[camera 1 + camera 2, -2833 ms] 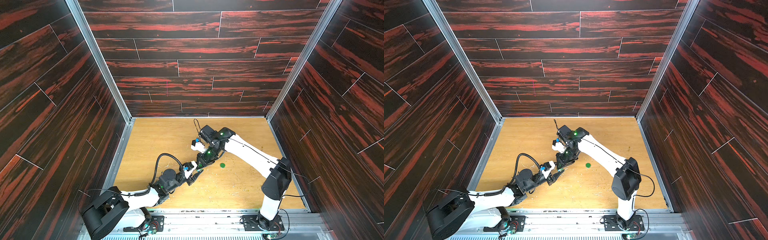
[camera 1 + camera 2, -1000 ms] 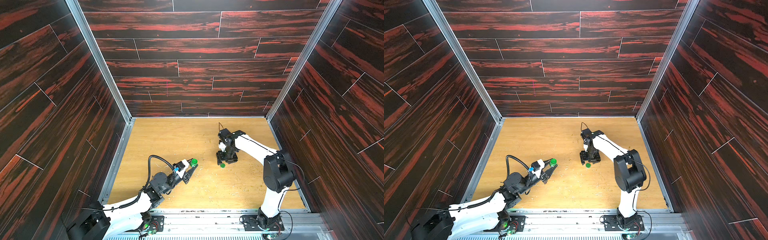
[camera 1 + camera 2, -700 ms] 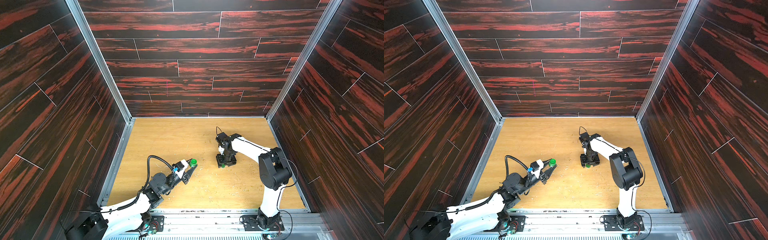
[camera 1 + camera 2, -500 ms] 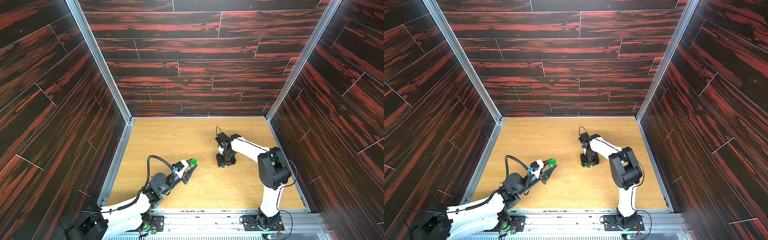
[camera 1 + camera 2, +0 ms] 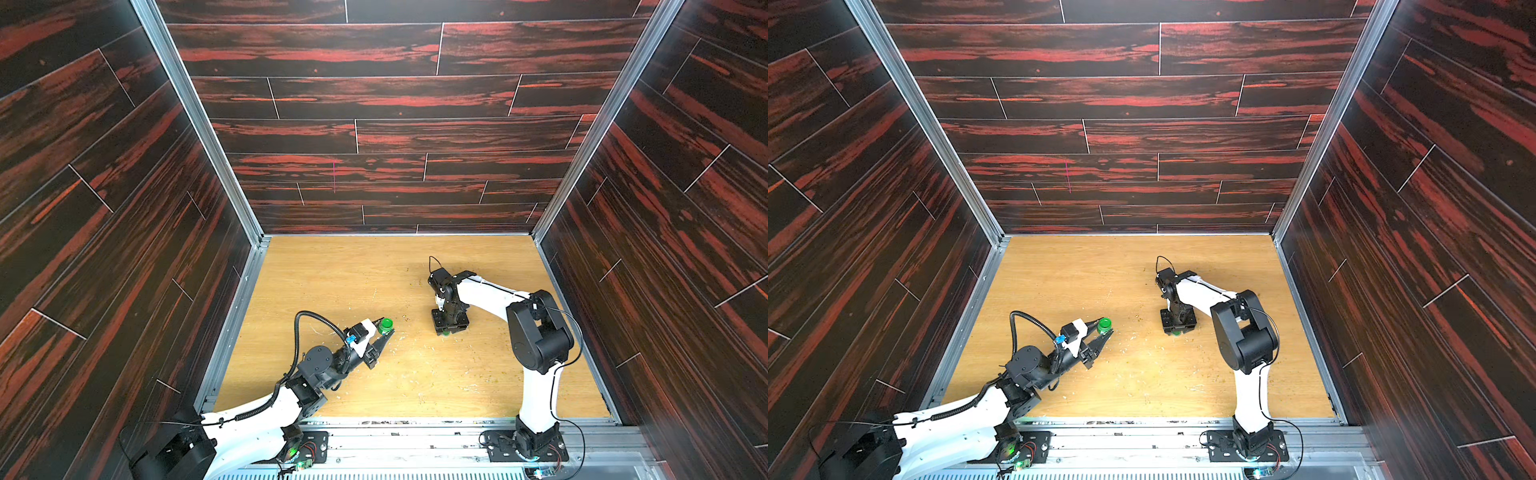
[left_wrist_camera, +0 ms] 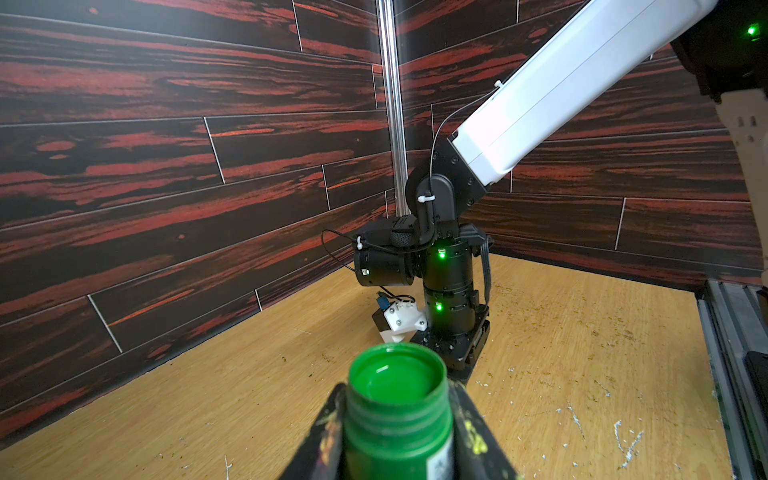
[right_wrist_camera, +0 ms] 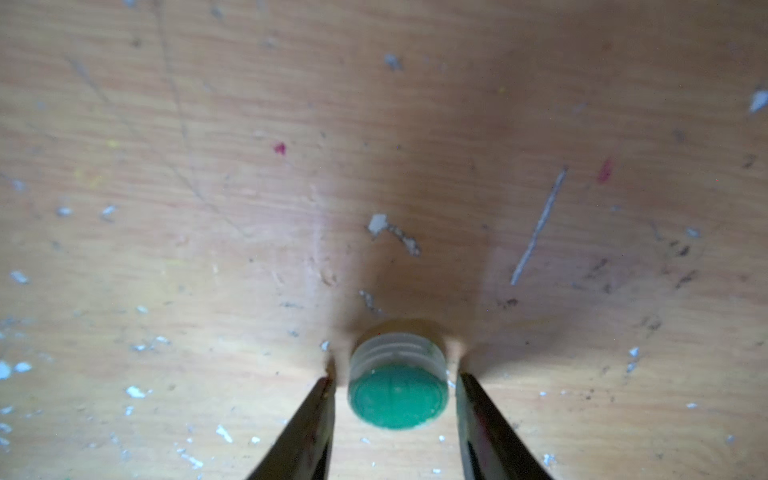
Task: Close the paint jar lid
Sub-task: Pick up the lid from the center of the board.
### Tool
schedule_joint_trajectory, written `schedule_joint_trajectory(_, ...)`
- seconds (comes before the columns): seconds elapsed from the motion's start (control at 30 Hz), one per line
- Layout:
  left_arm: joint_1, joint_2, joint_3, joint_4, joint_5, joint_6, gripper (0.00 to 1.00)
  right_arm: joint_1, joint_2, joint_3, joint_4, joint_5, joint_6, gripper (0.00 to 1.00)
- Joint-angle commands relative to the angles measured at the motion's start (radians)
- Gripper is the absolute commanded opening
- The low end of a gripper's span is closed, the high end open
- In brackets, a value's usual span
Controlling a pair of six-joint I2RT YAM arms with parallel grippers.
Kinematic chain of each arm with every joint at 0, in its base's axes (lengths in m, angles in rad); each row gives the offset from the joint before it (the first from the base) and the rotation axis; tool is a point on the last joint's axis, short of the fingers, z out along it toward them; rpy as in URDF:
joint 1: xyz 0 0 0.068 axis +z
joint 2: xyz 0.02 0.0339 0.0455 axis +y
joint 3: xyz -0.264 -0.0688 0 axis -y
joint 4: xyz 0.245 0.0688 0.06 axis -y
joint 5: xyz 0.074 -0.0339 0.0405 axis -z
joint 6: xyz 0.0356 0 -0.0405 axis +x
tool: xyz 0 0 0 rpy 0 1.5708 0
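Lid (image 7: pixel 397 399) now straddled by R gripper (image 7: pixel 395 376), jaws narrowing, gaps left; L gripper (image 6: pixel 397 401) clamps paint jar (image 6: pixel 397 382); pickup next.

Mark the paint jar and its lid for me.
paint jar (image 6: pixel 397 380): left wrist view, on the green paint surface in its open mouth.
lid (image 7: pixel 398 401): right wrist view, on its flat green face.

Green paint jar (image 6: pixel 397 415), green lid (image 7: pixel 398 395)
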Motion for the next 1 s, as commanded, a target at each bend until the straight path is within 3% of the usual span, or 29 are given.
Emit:
schedule_joint_trajectory(0.0, 0.002, -0.01, -0.01, 0.021, -0.006, 0.001, 0.15, 0.008, 0.026, -0.011, 0.003, 0.025, 0.013, 0.5)
schedule_joint_trajectory(0.23, 0.003, -0.01, -0.008, 0.016, -0.005, 0.002, 0.15, 0.009, 0.034, -0.025, 0.02, 0.038, 0.015, 0.48)
schedule_joint_trajectory(0.57, 0.003, -0.015, -0.008, 0.004, -0.005, 0.002, 0.15, 0.009, 0.022, -0.023, 0.013, 0.045, -0.003, 0.33)
schedule_joint_trajectory(0.77, 0.002, -0.013, -0.006, 0.002, -0.003, 0.002, 0.15, 0.017, -0.074, -0.008, -0.052, 0.041, -0.021, 0.32)
schedule_joint_trajectory(0.97, 0.001, -0.009, -0.004, 0.001, 0.0, 0.001, 0.15, 0.038, -0.23, 0.087, -0.183, -0.055, -0.081, 0.32)
